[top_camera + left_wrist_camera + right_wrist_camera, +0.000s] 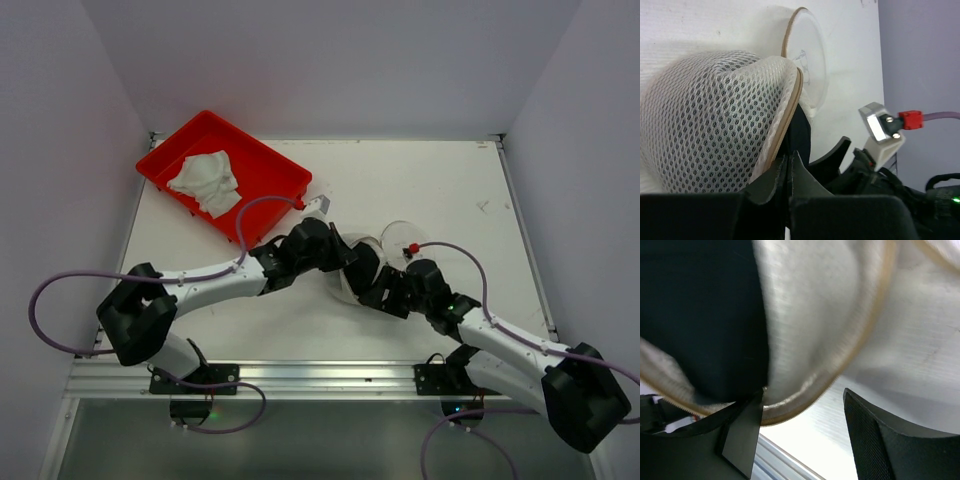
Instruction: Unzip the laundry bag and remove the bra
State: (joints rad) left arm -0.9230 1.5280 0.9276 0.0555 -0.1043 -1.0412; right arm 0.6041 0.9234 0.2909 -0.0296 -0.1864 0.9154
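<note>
The white mesh laundry bag (pixel 705 125) lies on its side mid-table, between the two grippers in the top view (pixel 352 285). Its tan zipper rim (pixel 785 120) is unzipped and the round lid (pixel 807 60) with the small bra drawing hangs open. A black bra (pixel 800 130) shows in the opening. My left gripper (pixel 787 162) is shut on the bag's rim. My right gripper (pixel 805 432) is open right at the opening, the zipper rim (pixel 805 400) between its fingers and the black bra (pixel 700 315) just above its left finger.
A red tray (pixel 270 165) holding a crumpled white cloth (pixel 207 182) stands at the back left. The table's near metal rail (pixel 300 378) runs under the arms' bases. White walls close in the table on three sides.
</note>
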